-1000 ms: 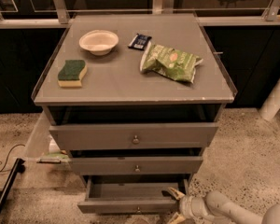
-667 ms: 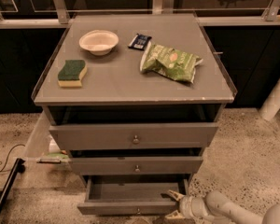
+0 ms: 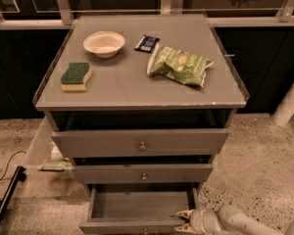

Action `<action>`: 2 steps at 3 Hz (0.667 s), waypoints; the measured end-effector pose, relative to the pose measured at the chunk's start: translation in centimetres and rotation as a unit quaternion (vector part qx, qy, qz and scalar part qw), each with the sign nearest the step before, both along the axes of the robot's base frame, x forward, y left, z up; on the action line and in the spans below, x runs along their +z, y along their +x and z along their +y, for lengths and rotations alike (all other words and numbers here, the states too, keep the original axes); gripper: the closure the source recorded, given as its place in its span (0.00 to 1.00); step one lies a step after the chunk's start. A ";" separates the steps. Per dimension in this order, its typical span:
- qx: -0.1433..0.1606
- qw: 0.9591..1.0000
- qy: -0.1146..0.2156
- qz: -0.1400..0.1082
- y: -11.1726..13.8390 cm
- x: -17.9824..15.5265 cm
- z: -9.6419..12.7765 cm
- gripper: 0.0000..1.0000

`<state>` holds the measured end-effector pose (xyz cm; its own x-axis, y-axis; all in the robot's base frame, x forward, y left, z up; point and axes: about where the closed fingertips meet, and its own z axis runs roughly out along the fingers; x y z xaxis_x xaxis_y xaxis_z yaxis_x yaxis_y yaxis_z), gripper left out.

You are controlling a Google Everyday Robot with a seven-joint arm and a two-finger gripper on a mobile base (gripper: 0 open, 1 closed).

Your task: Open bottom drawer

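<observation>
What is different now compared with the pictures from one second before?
The bottom drawer has slid slightly further out, toward the camera, and the gripper at its right front corner moved with it. The top drawer, middle drawer, bowl, sponge, chip bag and dark packet stayed in place.

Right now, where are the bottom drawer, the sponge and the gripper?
Bottom drawer point(image 3: 142, 204): camera view, its bare grey floor.
Sponge point(image 3: 76, 74): camera view, green top.
Gripper point(image 3: 183, 221): camera view, its front end, at the drawer's right front corner.

A white bowl, green sponge, dark packet and green chip bag lie apart on the cabinet top.
</observation>
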<state>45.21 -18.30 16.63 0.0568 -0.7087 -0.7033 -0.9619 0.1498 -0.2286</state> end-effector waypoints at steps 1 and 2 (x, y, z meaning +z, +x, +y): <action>-0.001 1.000 -0.002 0.002 -1.4 0.1 -0.1 1.00; -0.007 1.000 -0.009 0.000 -1.7 0.3 -0.7 1.00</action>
